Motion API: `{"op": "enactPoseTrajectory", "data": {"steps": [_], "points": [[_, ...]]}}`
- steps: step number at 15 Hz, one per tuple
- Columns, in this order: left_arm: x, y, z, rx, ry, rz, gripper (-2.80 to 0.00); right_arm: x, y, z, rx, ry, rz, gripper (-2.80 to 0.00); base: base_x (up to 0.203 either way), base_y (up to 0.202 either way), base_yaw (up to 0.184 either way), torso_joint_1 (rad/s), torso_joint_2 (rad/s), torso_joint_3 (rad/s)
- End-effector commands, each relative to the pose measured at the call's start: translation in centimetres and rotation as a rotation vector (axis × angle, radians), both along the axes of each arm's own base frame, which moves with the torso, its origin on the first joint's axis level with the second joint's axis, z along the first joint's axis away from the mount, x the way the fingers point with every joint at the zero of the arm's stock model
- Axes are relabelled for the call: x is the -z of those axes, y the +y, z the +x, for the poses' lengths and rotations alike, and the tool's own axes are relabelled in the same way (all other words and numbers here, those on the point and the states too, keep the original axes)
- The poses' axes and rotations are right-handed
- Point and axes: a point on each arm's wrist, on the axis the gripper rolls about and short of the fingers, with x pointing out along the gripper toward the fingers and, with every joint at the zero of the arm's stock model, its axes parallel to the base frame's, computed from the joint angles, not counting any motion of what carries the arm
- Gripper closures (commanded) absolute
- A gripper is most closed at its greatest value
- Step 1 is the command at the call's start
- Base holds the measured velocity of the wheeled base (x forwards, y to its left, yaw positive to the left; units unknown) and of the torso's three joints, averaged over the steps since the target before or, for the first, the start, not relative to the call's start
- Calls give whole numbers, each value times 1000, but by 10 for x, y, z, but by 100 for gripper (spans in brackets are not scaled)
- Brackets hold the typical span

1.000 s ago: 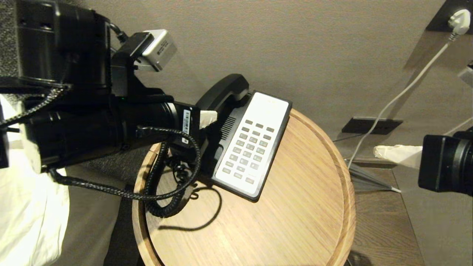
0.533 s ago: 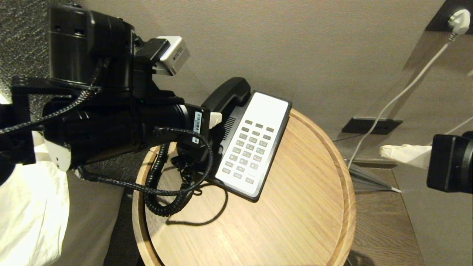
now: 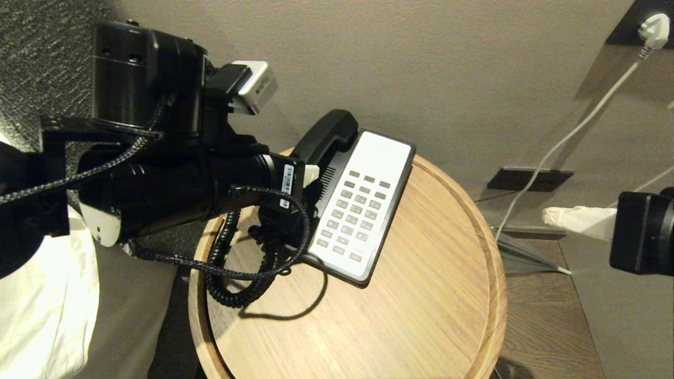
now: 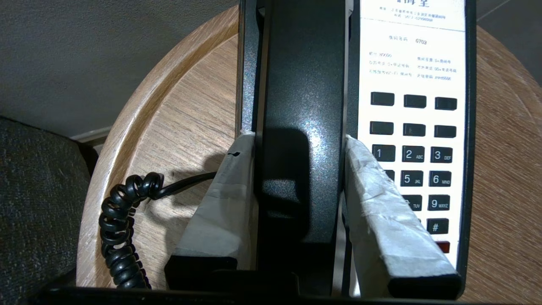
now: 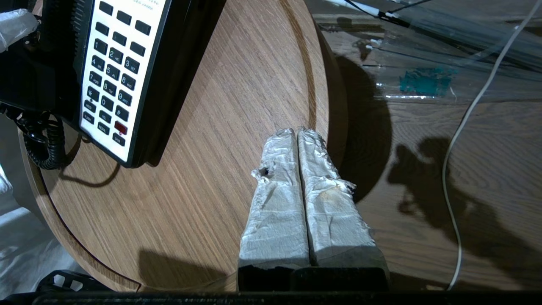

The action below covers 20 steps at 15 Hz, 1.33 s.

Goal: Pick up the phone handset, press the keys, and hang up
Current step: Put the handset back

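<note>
Right now your left gripper [image 4: 296, 178] is clamped on the phone handset [image 4: 302, 84], which lies along the phone base [image 3: 363, 276] beside the keys [image 3: 355, 210], near the round table's [image 3: 421, 316] far edge. Your right gripper [image 5: 298, 135], fingers pressed together, hovers over the table's right edge.

Phone base [image 3: 363, 210] on table [image 3: 421, 316], handset [image 3: 324, 134] along its left side, coiled cord [image 3: 237, 284] left, keys [image 3: 355, 210] right.

Digits 1–9, # on the keys [image 4: 413, 169]
</note>
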Motion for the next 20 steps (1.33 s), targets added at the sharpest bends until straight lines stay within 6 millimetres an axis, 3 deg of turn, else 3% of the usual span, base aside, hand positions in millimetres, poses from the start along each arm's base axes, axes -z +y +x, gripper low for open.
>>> {"op": "enactPoseTrajectory", "data": {"steps": [1, 13, 14, 20], "points": [[3, -1, 1, -11, 7, 14, 0, 1, 1, 1, 3, 3, -2, 0, 0, 0, 0, 0, 0, 0], [15, -5, 1, -29, 44, 66, 0, 0, 2, 1, 0, 2, -2, 0, 0, 0, 0, 0, 0, 0], [14, -5, 1, -33, 42, 66, -280, 0, 2, 1, 0, 2, -2, 0, 0, 0, 0, 0, 0, 0], [6, -2, -2, -41, 16, 44, -280, 4, 2, 1, -1, 11, -9, 0, 0, 0, 0, 0, 0, 0]]}}
